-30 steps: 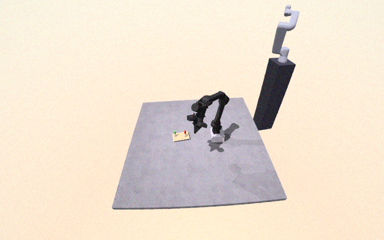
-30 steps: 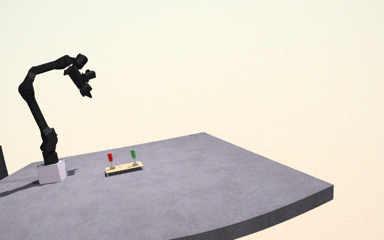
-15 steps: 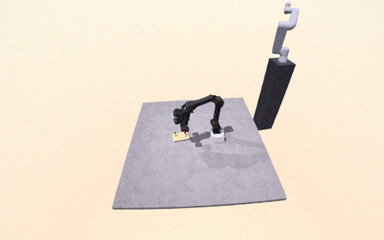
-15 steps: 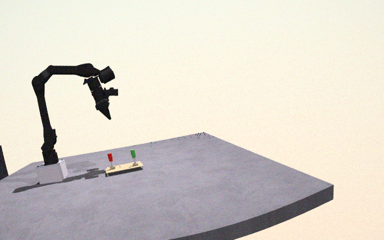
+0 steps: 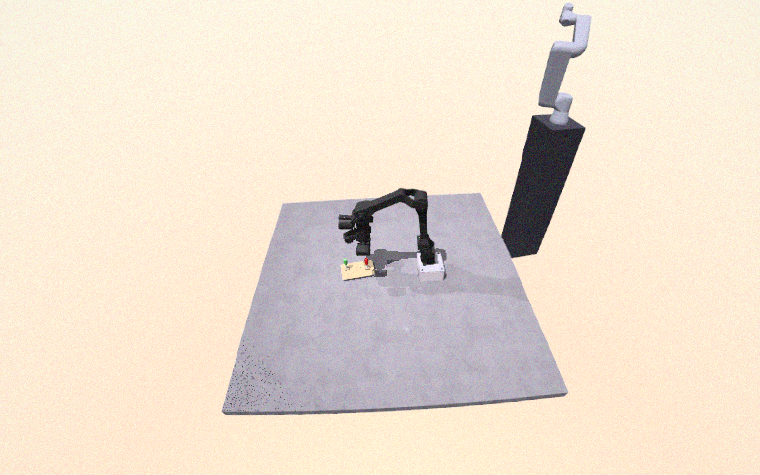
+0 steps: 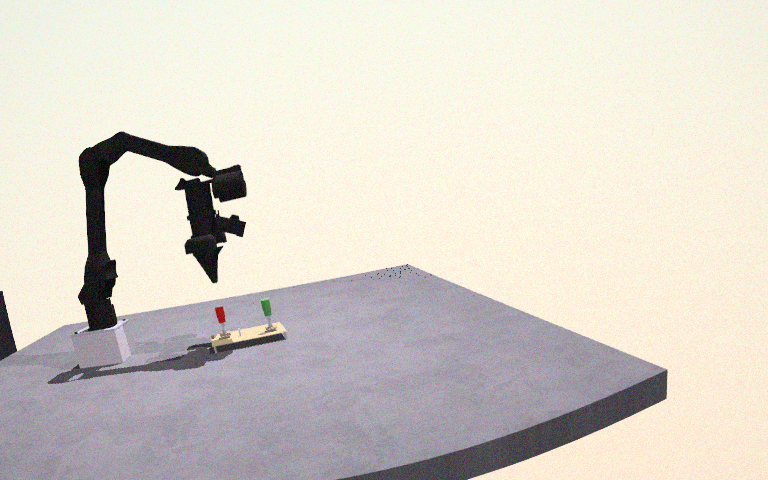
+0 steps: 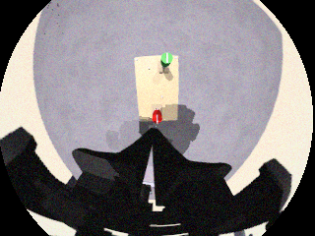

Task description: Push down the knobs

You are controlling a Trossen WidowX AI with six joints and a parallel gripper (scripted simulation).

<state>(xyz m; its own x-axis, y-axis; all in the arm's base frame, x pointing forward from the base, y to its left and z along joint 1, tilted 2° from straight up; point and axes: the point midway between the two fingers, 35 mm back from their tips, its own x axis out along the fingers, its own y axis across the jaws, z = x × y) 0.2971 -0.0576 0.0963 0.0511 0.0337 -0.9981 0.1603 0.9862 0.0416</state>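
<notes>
A small tan circuit board (image 5: pixel 353 272) (image 6: pixel 252 333) (image 7: pixel 150 82) stands on short legs on the grey table. A red knob (image 5: pixel 365 261) (image 6: pixel 219 314) (image 7: pixel 157 117) and a green knob (image 5: pixel 345 261) (image 6: pixel 265 306) (image 7: pixel 165 59) each stand high on their thin shafts above the board. My gripper (image 5: pixel 364 249) (image 6: pixel 213 278) (image 7: pixel 154 131) is shut with nothing between its fingers. It points down and hangs above the red knob, with a clear gap between the fingertips and the knob.
The arm's white base block (image 5: pixel 431 269) (image 6: pixel 100 345) stands on the table (image 5: pixel 392 346) (image 6: pixel 396 362) beside the board. A tall dark pillar (image 5: pixel 540 184) with a pale grey arm on top stands off the table's far right corner.
</notes>
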